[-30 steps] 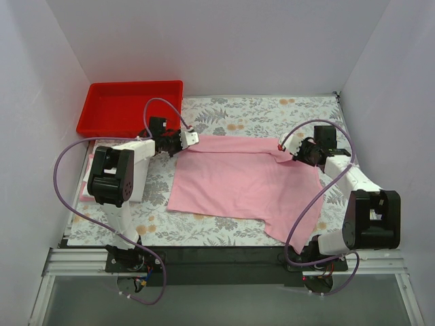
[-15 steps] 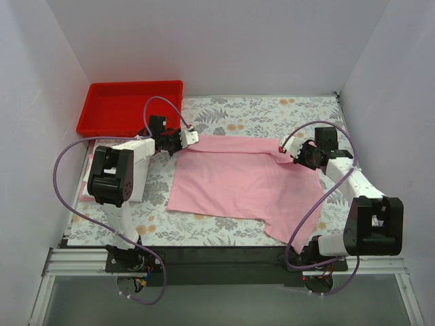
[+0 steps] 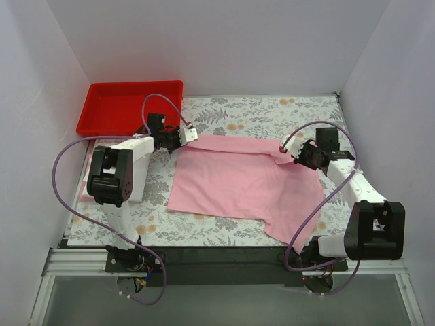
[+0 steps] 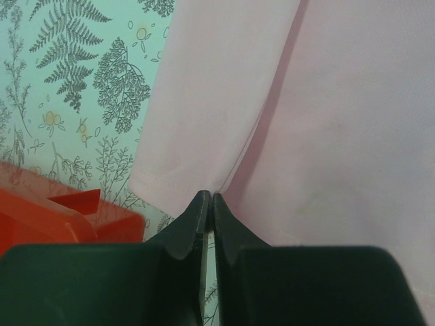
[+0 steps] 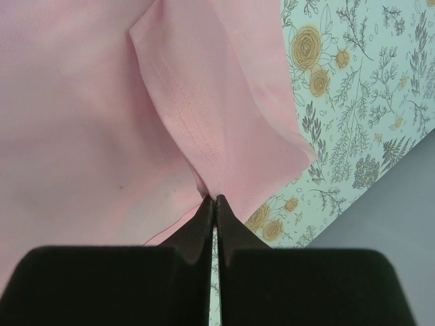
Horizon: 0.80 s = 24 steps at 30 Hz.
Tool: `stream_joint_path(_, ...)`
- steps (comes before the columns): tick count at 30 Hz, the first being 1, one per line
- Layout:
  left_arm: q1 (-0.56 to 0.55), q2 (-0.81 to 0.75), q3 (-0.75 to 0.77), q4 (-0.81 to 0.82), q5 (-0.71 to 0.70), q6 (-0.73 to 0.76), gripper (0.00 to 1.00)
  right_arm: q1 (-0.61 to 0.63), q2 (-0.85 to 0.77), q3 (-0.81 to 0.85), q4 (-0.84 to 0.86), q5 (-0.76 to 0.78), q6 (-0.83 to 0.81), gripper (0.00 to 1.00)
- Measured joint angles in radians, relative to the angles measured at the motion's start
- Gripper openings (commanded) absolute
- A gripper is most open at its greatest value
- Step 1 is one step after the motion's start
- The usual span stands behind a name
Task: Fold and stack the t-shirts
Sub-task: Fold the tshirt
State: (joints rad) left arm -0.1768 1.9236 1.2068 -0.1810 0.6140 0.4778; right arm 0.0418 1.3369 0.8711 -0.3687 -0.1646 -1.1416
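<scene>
Shirt (image 3: 245, 183), pink, lies spread at frame centre. Left gripper (image 3: 185, 136) and right gripper (image 3: 285, 148) each pinch its upper edge, jaws fully closed on it. Judged step: first fold in hand; next, both must open and let go of that edge where it is.

t-shirt (image 3: 238, 183) spread on the tablecloth (image 3: 272, 112), tray (image 3: 129, 107) behind it at the far left
</scene>
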Motion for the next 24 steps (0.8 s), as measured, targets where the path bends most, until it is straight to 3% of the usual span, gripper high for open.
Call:
stream_joint_path(15, 0.011, 0.0, 0.006, -0.023, 0.022, 0.01, 0.0, 0.0, -0.033, -0.037, -0.028, -0.026, 0.005, 0.01)
stream_joint_path(17, 0.011, 0.0, 0.006, -0.029, 0.022, 0.017, 0.05, 0.0, -0.033, -0.053, -0.034, -0.025, 0.002, 0.13)
stream_joint_path(18, 0.011, 0.0, 0.006, -0.032, 0.022, 0.021, 0.08, 0.0, -0.033, -0.058, -0.039, -0.025, 0.001, 0.34)
stream_joint_path(20, 0.011, 0.0, 0.006, -0.045, 0.023, 0.029, 0.15, 0.0, -0.032, -0.064, -0.057, -0.021, -0.003, 0.51)
stream_joint_path(21, 0.011, -0.002, 0.006, -0.059, 0.024, 0.031, 0.2, 0.0, -0.033, -0.064, -0.068, -0.021, -0.007, 0.68)
stream_joint_path(24, 0.011, -0.012, 0.01, -0.134, 0.027, 0.036, 0.25, -0.01, -0.033, -0.055, -0.112, -0.037, -0.014, 0.74)
